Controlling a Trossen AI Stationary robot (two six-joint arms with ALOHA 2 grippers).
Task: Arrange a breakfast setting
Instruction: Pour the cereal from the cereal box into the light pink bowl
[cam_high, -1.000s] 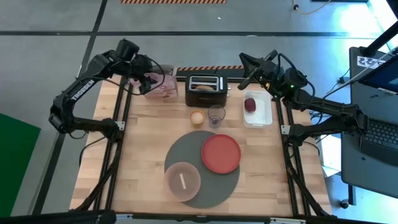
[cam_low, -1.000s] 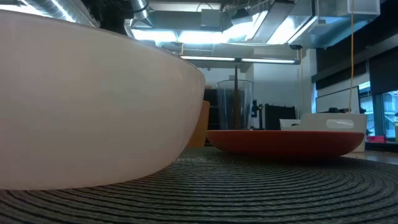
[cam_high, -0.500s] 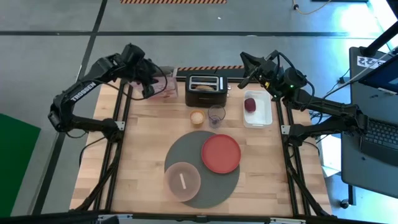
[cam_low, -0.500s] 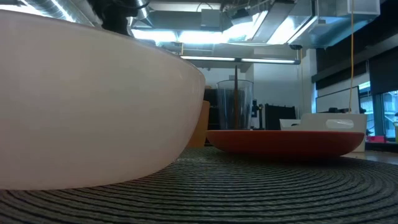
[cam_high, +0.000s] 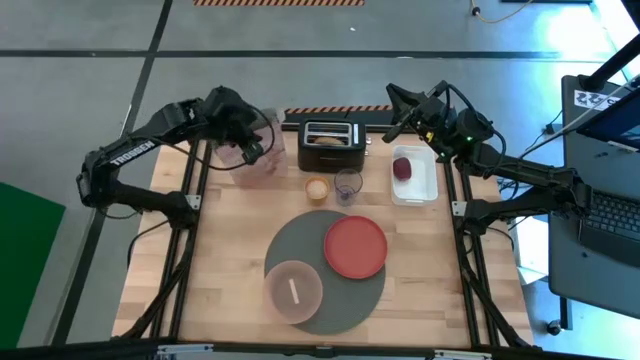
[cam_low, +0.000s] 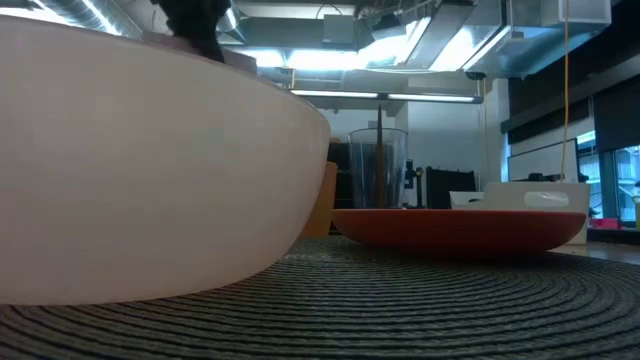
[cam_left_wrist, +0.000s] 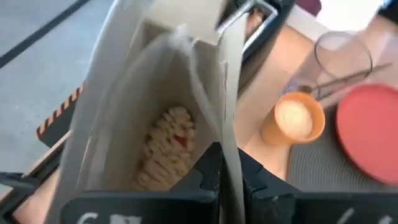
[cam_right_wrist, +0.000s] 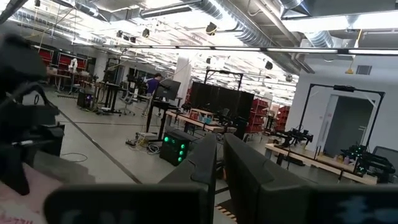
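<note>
A pink cereal box (cam_high: 255, 160) stands open-topped at the table's far left, with tan cereal (cam_left_wrist: 168, 149) showing in its inner bag. My left gripper (cam_high: 248, 140) is shut on its top. The dark-grey mat (cam_high: 320, 270) lies near the front. On it are the red plate (cam_high: 355, 247) and the pale bowl (cam_high: 294, 291). A bagel half sits in the toaster (cam_high: 330, 133). The dark-red fruit (cam_high: 402, 167) lies in a white tray (cam_high: 418, 178). My right gripper (cam_high: 396, 112) hangs shut and holds nothing, high over the far right. My left gripper (cam_left_wrist: 227, 171) pinches the box's upper side wall (cam_left_wrist: 229, 134) between its two fingers, one finger inside the open top and one outside. The fingers slant down from the table's left. The box stays roughly upright. Its base is hidden, so I cannot tell whether it rests on the table.
An orange cup (cam_high: 317, 188) and a clear glass (cam_high: 348, 183) with a thin stick in it stand between the toaster and the mat. In the low view the bowl (cam_low: 150, 170) fills the left and the plate (cam_low: 460, 225) sits right of it. Bare wood lies left of the mat.
My left gripper has swung from the table's far left corner toward the right and near edges, rolling as it went, and has come onto the cereal box's top. The box now shows a little nearer the table's near edge than before.
</note>
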